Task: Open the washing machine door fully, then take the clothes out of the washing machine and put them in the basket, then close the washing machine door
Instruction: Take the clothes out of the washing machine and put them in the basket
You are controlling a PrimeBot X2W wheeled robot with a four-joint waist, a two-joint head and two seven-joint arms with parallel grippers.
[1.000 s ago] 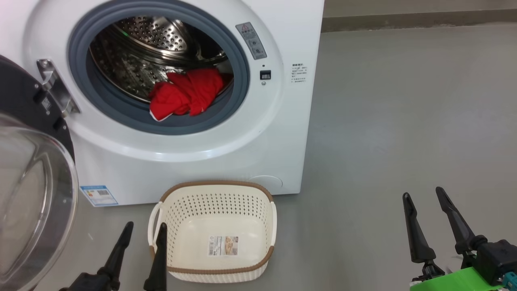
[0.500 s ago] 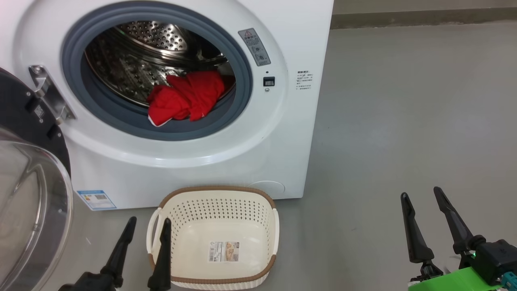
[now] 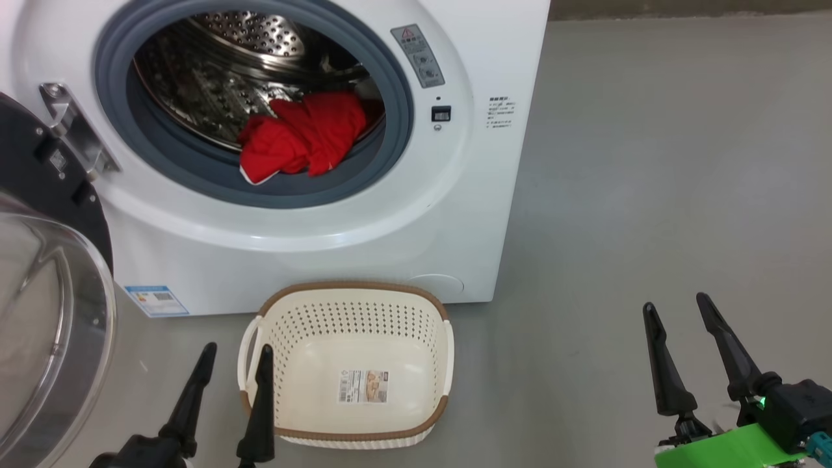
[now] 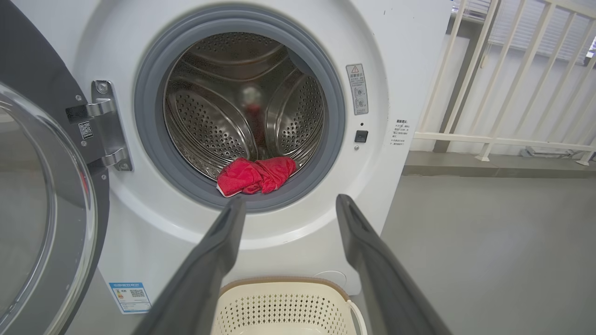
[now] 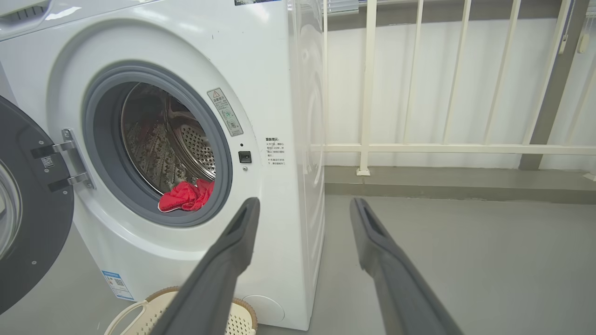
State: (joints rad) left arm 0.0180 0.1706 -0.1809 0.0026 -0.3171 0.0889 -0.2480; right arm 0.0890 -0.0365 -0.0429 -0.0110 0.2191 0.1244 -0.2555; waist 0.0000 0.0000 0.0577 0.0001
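Left gripper (image 3: 237,350): I am holding it spread wide and gripping nothing, low at my left, with its 2 fingers pointing toward the washing machine (image 3: 468,214) and its inner finger just beside the basket's left handle.
Right gripper (image 3: 675,302): I am holding it released too, with nothing between its 2 fingers, over the grey floor (image 3: 650,162), well apart from the basket.
Washing machine door (image 3: 45,325): it is standing swung open at my left, hanging on its steel hinge (image 3: 71,130).
Clothes (image 3: 302,136): they are lying in 1 red heap at the front of the drum (image 3: 214,84), spilling onto the grey rubber ring (image 3: 390,97).
Basket (image 3: 354,286): it is sitting upright on the floor just before the machine, below the opening, its label sticker showing on the bare bottom.
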